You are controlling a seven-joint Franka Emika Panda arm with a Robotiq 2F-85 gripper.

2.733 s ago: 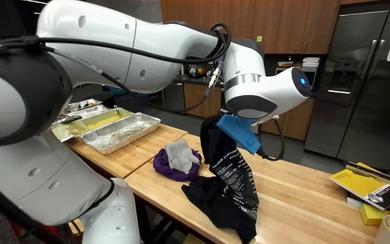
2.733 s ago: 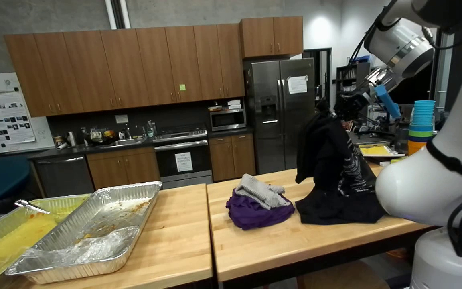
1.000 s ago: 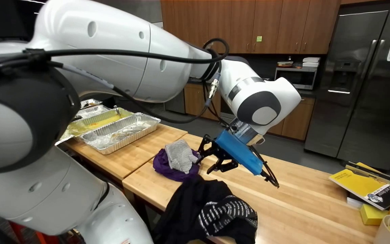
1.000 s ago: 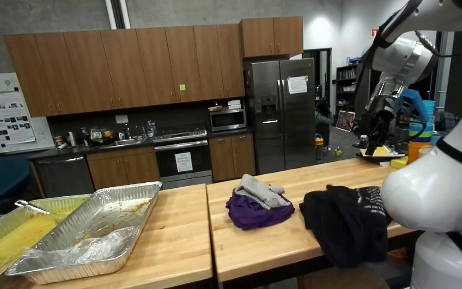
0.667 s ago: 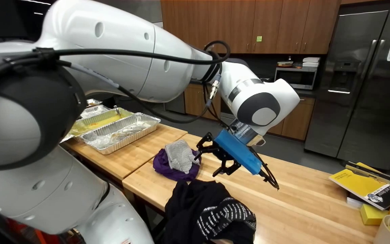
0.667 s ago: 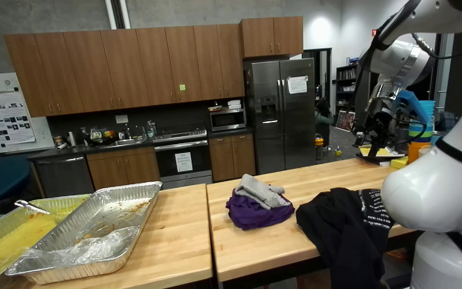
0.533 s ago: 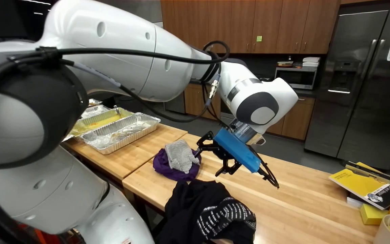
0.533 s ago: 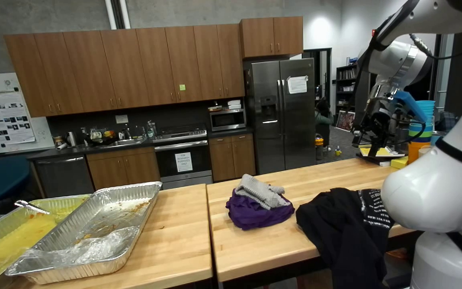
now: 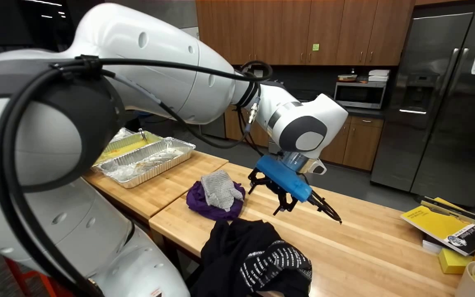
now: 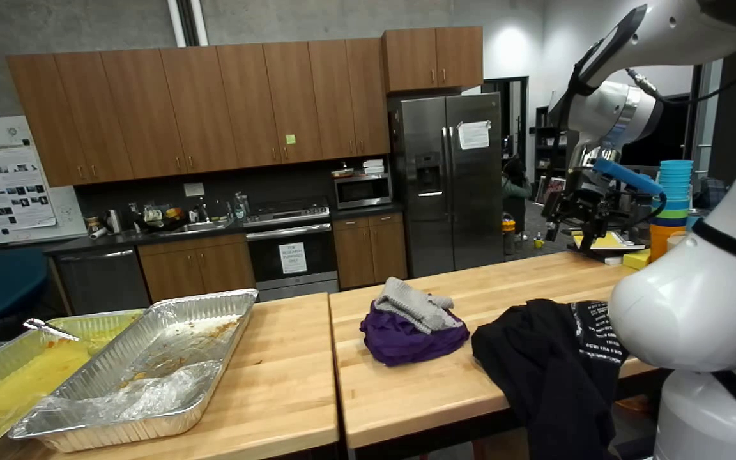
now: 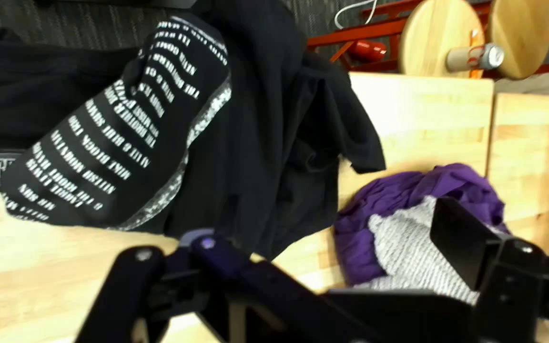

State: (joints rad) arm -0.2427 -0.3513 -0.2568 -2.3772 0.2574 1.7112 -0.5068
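Observation:
My gripper [image 9: 263, 202] stands open above the table, its black fingers apart with nothing between them. A black garment with white lettering [image 9: 233, 255] lies crumpled below it, apart from the fingers. In an exterior view part of this garment [image 10: 544, 345] hangs over the table's front edge. Beside it sits a bunched purple cloth [image 10: 400, 342] with a grey knitted piece [image 10: 414, 306] on top. The wrist view shows the lettered garment [image 11: 250, 119] at the upper left. There, one finger [image 11: 458, 238] covers part of the grey knit [image 11: 408, 238] and purple cloth [image 11: 362, 228].
Foil trays [image 10: 224, 374] with food remains stand on the adjoining table. A yellow-covered book [image 9: 435, 222], a yellow block [image 9: 454, 262] and stacked coloured cups [image 10: 673, 185] are at the wooden table's far end. A narrow gap [image 10: 336, 377] separates the tables.
The gripper held the black garment raised earlier; it has let go and opened. The garment has dropped into a heap and slid over the edge. Since then the arm has shifted slightly away.

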